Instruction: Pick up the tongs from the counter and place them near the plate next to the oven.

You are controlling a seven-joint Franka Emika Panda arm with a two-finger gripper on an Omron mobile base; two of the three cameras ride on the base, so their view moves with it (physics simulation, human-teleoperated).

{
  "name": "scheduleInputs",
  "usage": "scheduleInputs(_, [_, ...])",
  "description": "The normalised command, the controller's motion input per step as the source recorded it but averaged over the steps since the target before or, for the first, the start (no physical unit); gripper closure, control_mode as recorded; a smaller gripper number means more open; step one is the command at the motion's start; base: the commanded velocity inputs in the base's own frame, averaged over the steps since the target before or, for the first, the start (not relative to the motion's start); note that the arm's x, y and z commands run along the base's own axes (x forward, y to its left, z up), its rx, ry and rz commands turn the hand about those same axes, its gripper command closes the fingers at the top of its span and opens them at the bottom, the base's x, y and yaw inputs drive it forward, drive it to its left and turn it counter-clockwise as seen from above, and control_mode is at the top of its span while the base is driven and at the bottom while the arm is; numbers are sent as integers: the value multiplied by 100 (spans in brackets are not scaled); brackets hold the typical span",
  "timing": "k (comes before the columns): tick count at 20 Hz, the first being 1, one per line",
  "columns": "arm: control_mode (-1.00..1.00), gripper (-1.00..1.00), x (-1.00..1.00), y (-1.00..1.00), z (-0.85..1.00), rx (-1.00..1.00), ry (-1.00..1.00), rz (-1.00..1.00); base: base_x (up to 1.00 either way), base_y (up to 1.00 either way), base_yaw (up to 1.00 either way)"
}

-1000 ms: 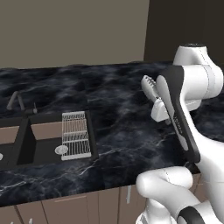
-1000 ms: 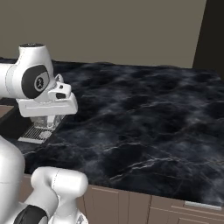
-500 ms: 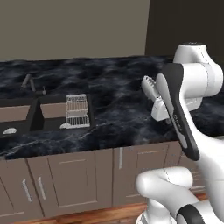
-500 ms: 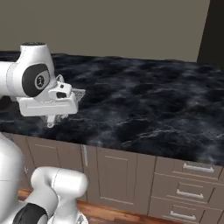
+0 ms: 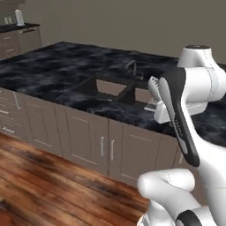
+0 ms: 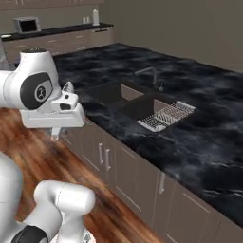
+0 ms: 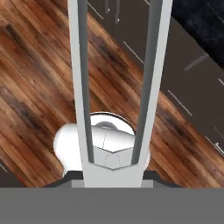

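The tongs [image 7: 114,87] are held in the hand [image 7: 113,173], which is clenched on their joined end; in the hand view the two long silver-grey arms run up from the bottom and leave the picture at the top, so their tips are cut off. The fingertips themselves are hidden behind the tongs' base and the grey band, and the grip shows only as dark corners at either side. Behind the tongs lies the brown wooden floor [image 7: 39,83], with cabinet fronts [image 7: 183,87] and a corner of the black tabletop [image 7: 205,22] at the upper right. In the left base view the hand [image 5: 155,95] is mostly covered by the arm's dark forearm, and the tongs cannot be made out there. In the right base view the hand [image 6: 56,134] hangs under the white wrist block, out over the floor in front of the cabinets; only a small pale stub shows. A white wire rack [image 6: 166,115] lies across the right-hand basin of the sink [image 6: 128,99], well apart from the hand.
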Motion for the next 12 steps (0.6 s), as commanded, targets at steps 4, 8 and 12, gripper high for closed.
scheduleInputs(4, [100, 100, 0, 0, 0, 0, 0, 0, -4, 1, 99])
scheduleInputs(8, [100, 100, 0, 0, 0, 0, 0, 0, 41, 4, 78])
scheduleInputs(12, [100, 100, 0, 0, 0, 0, 0, 0, 89, 15, 31])
